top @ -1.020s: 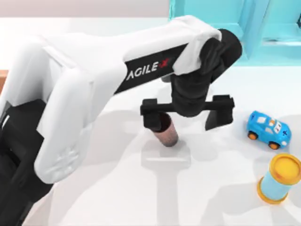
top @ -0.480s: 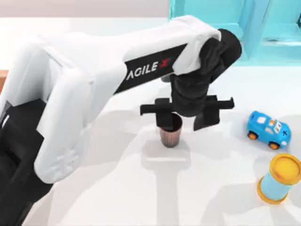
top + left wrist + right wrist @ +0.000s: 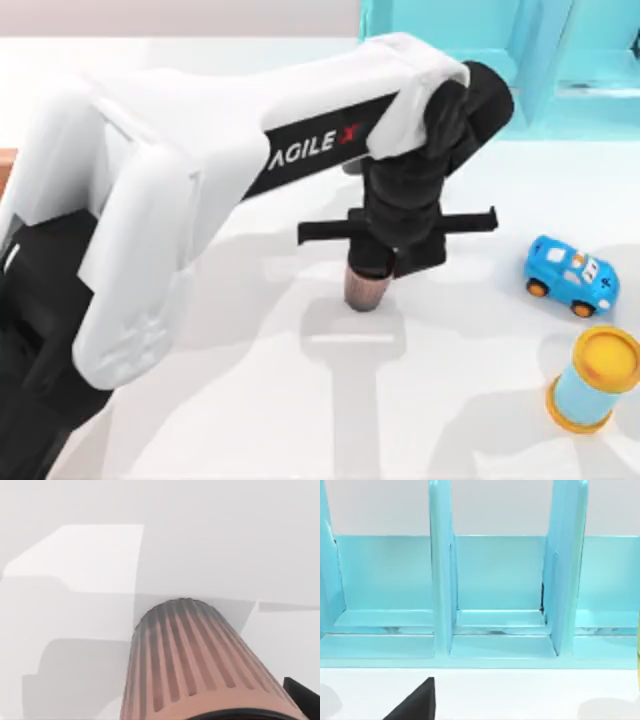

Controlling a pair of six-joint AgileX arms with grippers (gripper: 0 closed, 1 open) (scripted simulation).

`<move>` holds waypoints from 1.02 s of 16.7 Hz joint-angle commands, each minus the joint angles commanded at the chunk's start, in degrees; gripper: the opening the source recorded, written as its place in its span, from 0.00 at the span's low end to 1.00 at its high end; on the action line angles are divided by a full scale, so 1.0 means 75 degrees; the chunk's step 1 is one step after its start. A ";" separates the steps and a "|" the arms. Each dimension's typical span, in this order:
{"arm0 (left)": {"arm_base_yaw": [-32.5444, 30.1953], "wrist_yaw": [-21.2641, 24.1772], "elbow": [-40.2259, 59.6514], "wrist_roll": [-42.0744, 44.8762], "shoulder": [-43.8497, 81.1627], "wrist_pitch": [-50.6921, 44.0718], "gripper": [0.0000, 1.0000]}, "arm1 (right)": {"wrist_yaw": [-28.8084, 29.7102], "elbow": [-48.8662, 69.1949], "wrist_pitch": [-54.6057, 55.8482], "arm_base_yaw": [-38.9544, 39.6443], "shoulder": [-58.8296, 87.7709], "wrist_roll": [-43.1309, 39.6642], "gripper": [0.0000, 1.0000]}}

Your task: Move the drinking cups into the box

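A dark brown ribbed drinking cup point(image 3: 364, 290) stands on the white table near the middle of the top view. My left gripper point(image 3: 392, 262) hangs straight over it, shut on the cup's upper part, and its black body hides the rim. In the left wrist view the cup's ribbed side point(image 3: 192, 665) is close up, with one dark fingertip point(image 3: 302, 694) against its edge. A thin strip of the box point(image 3: 6, 168) shows at the far left edge. My right arm is parked facing the shelf, with a dark part of its gripper point(image 3: 417, 705) in the right wrist view.
A turquoise shelf frame point(image 3: 560, 60) stands at the back right, and its compartments point(image 3: 500, 580) face the right wrist camera. A blue toy car point(image 3: 572, 276) and a yellow-lidded blue cylinder point(image 3: 597, 382) sit to the right of the cup.
My left gripper's fingers have drawn in from wide open and shut on the brown cup. The cup has shifted slightly under the gripper. The car and cylinder have not moved.
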 joint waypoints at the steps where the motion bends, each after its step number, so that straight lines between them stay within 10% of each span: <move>1: 0.0000 0.0000 0.0000 0.0000 0.0000 0.0000 0.00 | 0.0000 0.0000 0.0000 0.0000 0.0000 0.0000 1.00; 17: 0.1303 0.0068 -0.1010 0.1308 -0.2450 -0.1355 0.00 | 0.0000 0.0000 0.0000 0.0000 0.0000 0.0000 1.00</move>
